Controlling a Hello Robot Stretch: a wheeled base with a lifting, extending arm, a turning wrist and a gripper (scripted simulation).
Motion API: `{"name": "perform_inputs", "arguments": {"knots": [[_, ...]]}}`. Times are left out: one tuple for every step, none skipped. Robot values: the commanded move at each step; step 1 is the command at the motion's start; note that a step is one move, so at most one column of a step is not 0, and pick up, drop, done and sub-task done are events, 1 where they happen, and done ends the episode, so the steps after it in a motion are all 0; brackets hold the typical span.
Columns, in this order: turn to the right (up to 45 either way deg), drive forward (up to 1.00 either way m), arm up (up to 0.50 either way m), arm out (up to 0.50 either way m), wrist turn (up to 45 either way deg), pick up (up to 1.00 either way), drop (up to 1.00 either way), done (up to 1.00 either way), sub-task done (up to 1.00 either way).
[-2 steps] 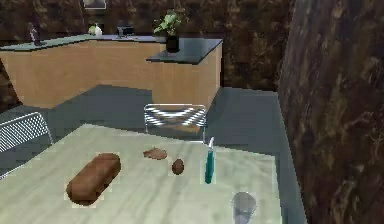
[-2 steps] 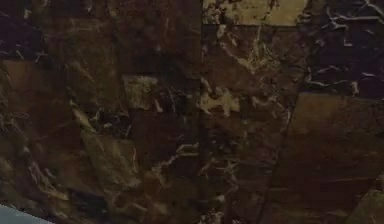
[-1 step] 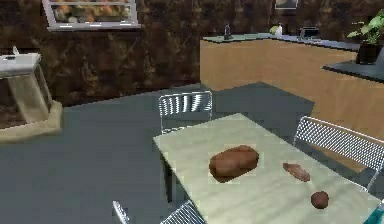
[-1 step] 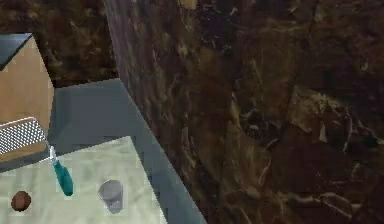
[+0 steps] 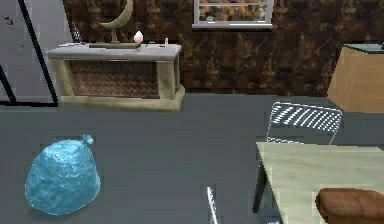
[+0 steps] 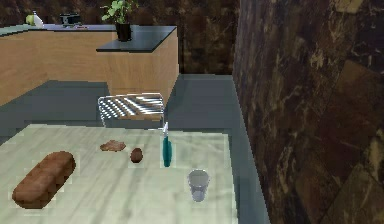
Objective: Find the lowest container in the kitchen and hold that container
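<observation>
Tally: 1 blue bag (image 5: 62, 178), 1 sideboard (image 5: 118, 72), 1 crescent statue (image 5: 122, 22), 1 window. 1 table (image 6: 60, 145), at least 2 wire chairs (image 6: 131, 107). 1 brown loaf (image 6: 45, 180), 2 small brown lumps (image 6: 113, 147), 1 teal bottle (image 6: 167, 148), 1 glass (image 6: 199, 184), 1 potted plant (image 6: 121, 15).

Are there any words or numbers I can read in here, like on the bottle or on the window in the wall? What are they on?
None: no word, number or sign can be read here.
The window in the wall: colours, no letters I can make out.
The teal bottle on the table: too small to tell if it has any label.
</observation>
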Motion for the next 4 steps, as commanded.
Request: {"name": "perform_inputs", "arguments": {"knots": [[0.0, 0.0, 0.5, 0.0, 0.0, 0.0, 0.0, 0.0, 0.0], [0.0, 0.0, 0.22, 0.0, 0.0, 0.0, 0.0, 0.0, 0.0], [0.0, 0.0, 0.0, 0.48, 0.0, 0.0, 0.0, 0.0, 0.0], [0.0, 0.0, 0.0, 0.0, 45.0, 0.0, 0.0, 0.0, 0.0]]}}
